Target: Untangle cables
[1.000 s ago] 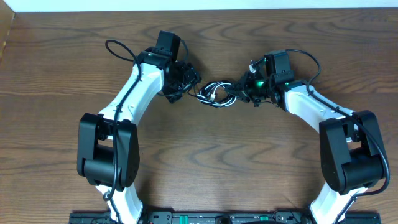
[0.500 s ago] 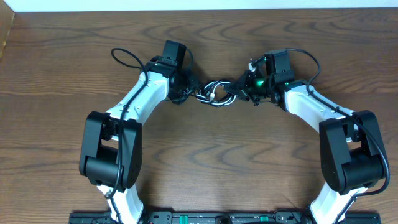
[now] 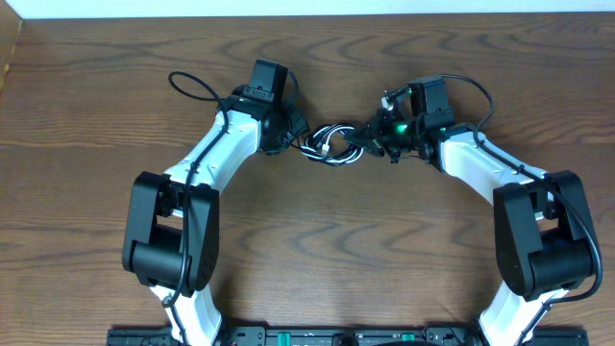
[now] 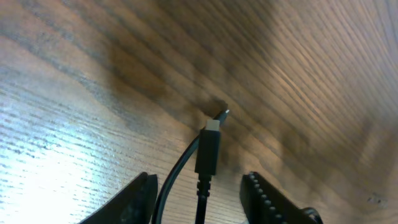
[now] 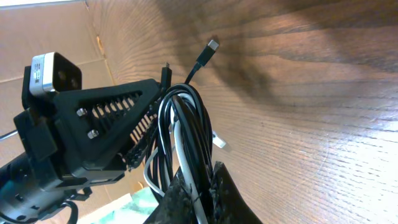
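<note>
The cables (image 3: 332,145) lie as one tangled coil of black and white cord between the two grippers. My right gripper (image 5: 199,182) is shut on the coil, pinching the white cable (image 5: 180,140) together with black cable (image 5: 194,102) strands. Its place in the overhead view is the coil's right end (image 3: 369,142). My left gripper (image 4: 200,200) is at the coil's left end (image 3: 290,135). Its jaws stand apart with two black strands and a black plug (image 4: 208,148) between them. A gap shows beside the right finger (image 4: 264,199).
The brown wooden table (image 3: 317,250) runs out to a pale strip (image 3: 307,8) at the back edge. Each arm's thick black cable loops near its wrist, one at the left (image 3: 192,85) and one at the right (image 3: 476,96). A white plug (image 5: 219,142) sticks out of the coil.
My left arm has moved right, up to the coil's left end, and its jaws have narrowed around black strands. The right arm and its grip have not moved.
</note>
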`<control>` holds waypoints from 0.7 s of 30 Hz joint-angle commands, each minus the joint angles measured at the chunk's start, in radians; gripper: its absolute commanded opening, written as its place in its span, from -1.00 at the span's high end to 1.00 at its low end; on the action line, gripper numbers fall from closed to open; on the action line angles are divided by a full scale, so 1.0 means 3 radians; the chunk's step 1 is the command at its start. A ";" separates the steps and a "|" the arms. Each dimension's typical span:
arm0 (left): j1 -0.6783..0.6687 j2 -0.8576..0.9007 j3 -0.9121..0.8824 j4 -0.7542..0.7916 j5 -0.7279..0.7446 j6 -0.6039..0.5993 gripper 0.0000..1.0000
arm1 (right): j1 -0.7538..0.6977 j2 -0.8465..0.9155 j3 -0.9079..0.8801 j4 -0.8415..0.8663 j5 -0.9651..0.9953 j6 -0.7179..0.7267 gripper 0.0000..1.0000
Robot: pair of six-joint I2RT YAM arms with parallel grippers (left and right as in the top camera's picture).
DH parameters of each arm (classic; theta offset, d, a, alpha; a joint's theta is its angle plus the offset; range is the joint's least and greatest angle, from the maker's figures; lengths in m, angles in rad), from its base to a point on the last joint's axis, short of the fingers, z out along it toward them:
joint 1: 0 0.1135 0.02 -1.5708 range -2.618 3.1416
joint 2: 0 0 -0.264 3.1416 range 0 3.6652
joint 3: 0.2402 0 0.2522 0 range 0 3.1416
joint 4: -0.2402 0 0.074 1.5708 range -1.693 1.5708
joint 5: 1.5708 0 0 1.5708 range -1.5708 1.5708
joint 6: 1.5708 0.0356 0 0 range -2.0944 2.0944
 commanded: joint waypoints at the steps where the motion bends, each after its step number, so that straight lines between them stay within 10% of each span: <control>1: 0.0003 0.0038 -0.0041 -0.0010 -0.0080 0.0009 -0.11 | 0.0017 -0.0008 -0.0009 0.0043 -0.0127 -0.0062 0.98; 11: -0.0020 0.0042 -0.0041 -0.0009 -0.0081 -0.0015 -0.25 | 0.0023 -0.0008 -0.0009 0.0113 -0.0239 -0.0064 0.98; 21: -0.0017 0.0050 -0.0047 0.0017 -0.0172 0.0074 0.76 | 0.0027 -0.0008 -0.0009 0.0103 -0.0239 -0.0164 0.98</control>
